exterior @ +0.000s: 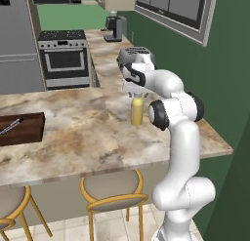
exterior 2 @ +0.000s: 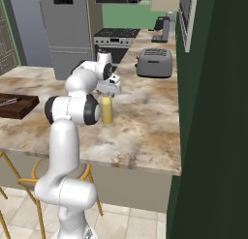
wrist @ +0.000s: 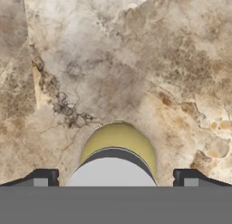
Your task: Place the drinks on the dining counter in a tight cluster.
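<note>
Hand (wrist: 115, 177) (open) over yellow bottle (exterior: 137, 111)

The marbled tan-and-brown worktop (exterior: 73, 132) is carrying a yellow bottle (exterior: 137, 111) standing upright, a dark wooden tray (exterior: 22, 128) lying well apart, and a toaster (exterior 2: 155, 62) sitting farther back.

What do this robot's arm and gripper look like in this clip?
The arm is glossy white, built from rounded tube segments with dark grey rings at the joints. The gripper is a pale, boxy hand; its two fingertips are small, dark and blocky. No cables or markings are visible.
</note>
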Robot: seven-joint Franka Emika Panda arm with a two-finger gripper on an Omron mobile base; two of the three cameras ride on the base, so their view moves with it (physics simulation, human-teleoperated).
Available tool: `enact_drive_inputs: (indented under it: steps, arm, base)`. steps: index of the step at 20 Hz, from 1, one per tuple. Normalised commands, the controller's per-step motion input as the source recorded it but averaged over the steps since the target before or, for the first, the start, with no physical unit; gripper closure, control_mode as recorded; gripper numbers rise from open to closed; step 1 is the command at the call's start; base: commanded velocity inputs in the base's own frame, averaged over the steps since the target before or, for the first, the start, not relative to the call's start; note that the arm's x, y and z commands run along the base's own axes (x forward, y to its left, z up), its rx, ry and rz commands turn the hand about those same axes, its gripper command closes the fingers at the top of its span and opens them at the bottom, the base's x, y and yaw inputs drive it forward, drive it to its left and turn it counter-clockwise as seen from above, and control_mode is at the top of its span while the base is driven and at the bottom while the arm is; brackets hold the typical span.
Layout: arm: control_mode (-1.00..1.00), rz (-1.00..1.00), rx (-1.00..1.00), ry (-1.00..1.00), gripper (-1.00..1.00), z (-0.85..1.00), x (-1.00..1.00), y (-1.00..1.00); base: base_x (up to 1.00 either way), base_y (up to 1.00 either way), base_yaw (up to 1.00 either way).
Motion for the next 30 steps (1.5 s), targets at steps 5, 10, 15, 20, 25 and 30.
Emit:
enact_drive_inputs:
  steps: [5,10,15,20,25,30]
  arm:
    - [-1.0,0.0,0.0,0.03,-1.0,-0.25,-0.15,0.0]
    - [-1.0,0.0,0.0,0.03,-1.0,-0.02,0.0,0.0]
    - [-1.0,0.0,0.0,0.03,1.0,0.0,0.0,0.0]
    - [-1.0,0.0,0.0,0.01,1.0,0.0,-0.01,0.0]
    - [-1.0,0.0,0.0,0.0,1.0,0.29,-0.51,0.0]
    - [-1.0,0.0,0.01,-0.02,1.0,0.54,-1.0,-0.02]
  base:
    - [0.0,0.0,0.0]
    - [0.0,0.0,0.0]
    - [0.0,0.0,0.0]
    - [0.0,0.0,0.0]
    - [0.0,0.0,0.0]
    - [0.0,0.0,0.0]
